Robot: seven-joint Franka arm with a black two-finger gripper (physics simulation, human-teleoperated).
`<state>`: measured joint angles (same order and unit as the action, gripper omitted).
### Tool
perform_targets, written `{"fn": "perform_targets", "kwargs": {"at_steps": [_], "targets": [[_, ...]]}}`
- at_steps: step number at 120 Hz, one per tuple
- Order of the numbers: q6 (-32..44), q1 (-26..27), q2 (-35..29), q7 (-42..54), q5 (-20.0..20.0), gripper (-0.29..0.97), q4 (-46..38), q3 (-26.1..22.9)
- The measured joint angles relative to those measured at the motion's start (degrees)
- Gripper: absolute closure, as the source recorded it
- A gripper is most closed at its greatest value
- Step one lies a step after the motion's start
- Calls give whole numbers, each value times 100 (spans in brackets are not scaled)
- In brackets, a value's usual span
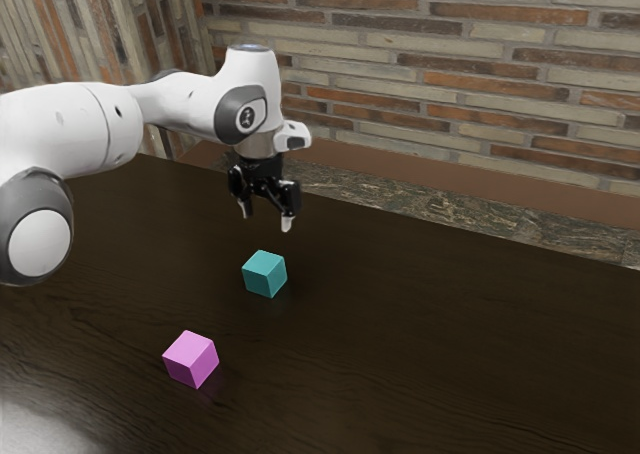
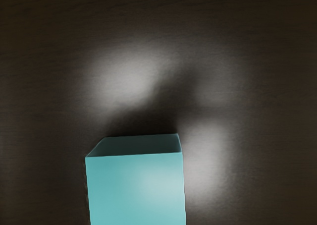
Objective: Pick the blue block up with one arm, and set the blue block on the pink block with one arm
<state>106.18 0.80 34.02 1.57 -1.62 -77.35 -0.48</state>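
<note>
On a dark wooden table point(image 1: 450, 354) before a brick wall point(image 1: 450, 54), the black two-finger gripper point(image 1: 265, 218) hangs above the small teal-blue plastic cube point(image 1: 264, 273), fingers spread and empty, while the matte pink cube point(image 1: 190, 358) sits apart, nearer the camera.

White arm point(image 1: 95, 124) (grey joints point(image 1: 243, 115)), black claw point(image 1: 266, 217)

Open air betw gripper point(image 1: 266, 220) & blue block point(image 1: 264, 273); pink block point(image 1: 191, 358) well apart.
</note>
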Motion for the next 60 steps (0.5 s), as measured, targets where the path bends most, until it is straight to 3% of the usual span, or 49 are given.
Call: {"fn": "perform_targets", "kwargs": {"at_steps": [60], "targets": [[459, -163, 585, 438, 254, 0, -57, 21]]}}
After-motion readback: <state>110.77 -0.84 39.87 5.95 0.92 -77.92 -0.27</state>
